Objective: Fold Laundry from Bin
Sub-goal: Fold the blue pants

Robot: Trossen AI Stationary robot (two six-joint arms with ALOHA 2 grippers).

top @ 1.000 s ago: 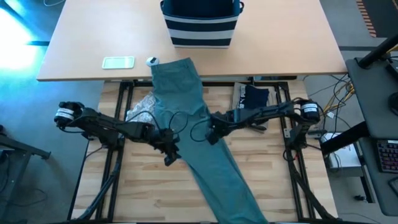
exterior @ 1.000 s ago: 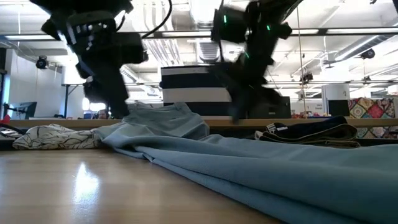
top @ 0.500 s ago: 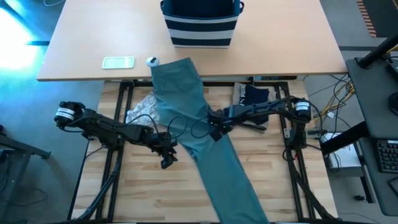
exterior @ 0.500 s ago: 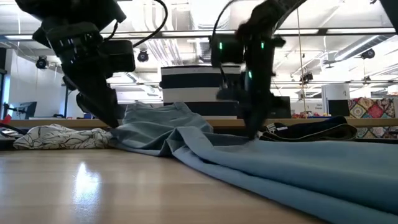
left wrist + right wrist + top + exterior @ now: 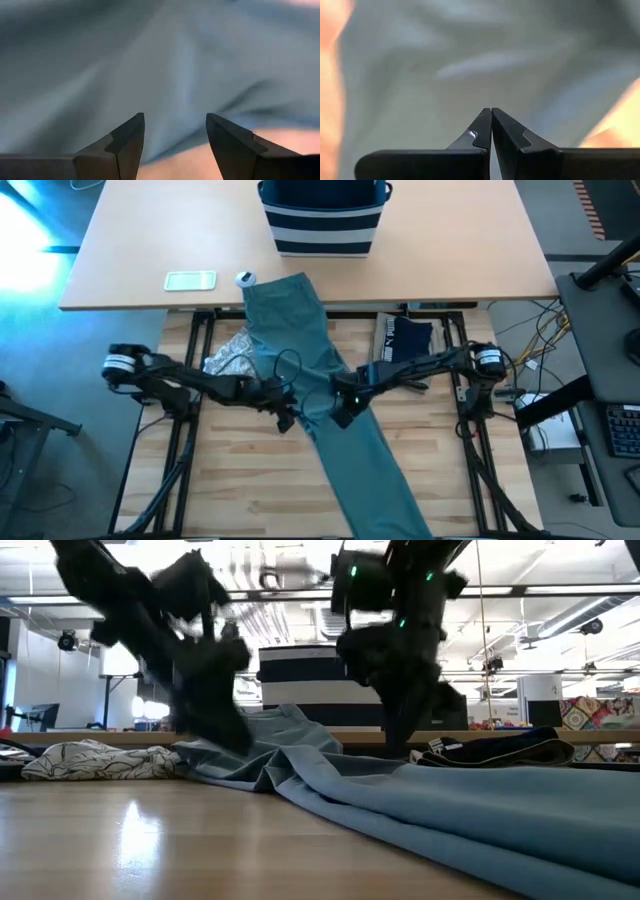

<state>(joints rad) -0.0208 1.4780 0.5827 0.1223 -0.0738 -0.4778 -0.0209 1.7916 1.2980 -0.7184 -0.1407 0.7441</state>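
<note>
I read the step in hand as spreading the long teal-green cotton garment [image 5: 318, 390] flat before any fold. It lies diagonally from the near edge of the pale tan table behind [image 5: 120, 270], across the light wooden-plank bench [image 5: 220, 480], and off the bench's front edge.

The soft-sided navy blue fabric bin with white horizontal stripes [image 5: 322, 218] stands on the tan table, just behind the teal garment's back end.

Both dark arms meet over the teal garment at the bench's middle. Left gripper [image 5: 287, 418] sits at the garment's left border, its fingers [image 5: 127, 142] standing apart with nothing between them, cloth just ahead. Right gripper [image 5: 340, 412] is on the garment itself, its fingers [image 5: 482, 131] pressed together tip to tip; whether a pinch of cloth is trapped I cannot tell.

To do this well, I judge: take the border only, one layer, then draw the two grippers apart evenly so the ridge seen in the low view flattens (uneven pull would skew it).

Grey-white patterned garment [image 5: 228, 358] lies bunched near the bench's back-left, touching the teal one. Dark navy garment with white print [image 5: 404, 336] sits at the back-right edge.

Writing: the white print reads "PUMA". No labels legible elsewhere.
</note>
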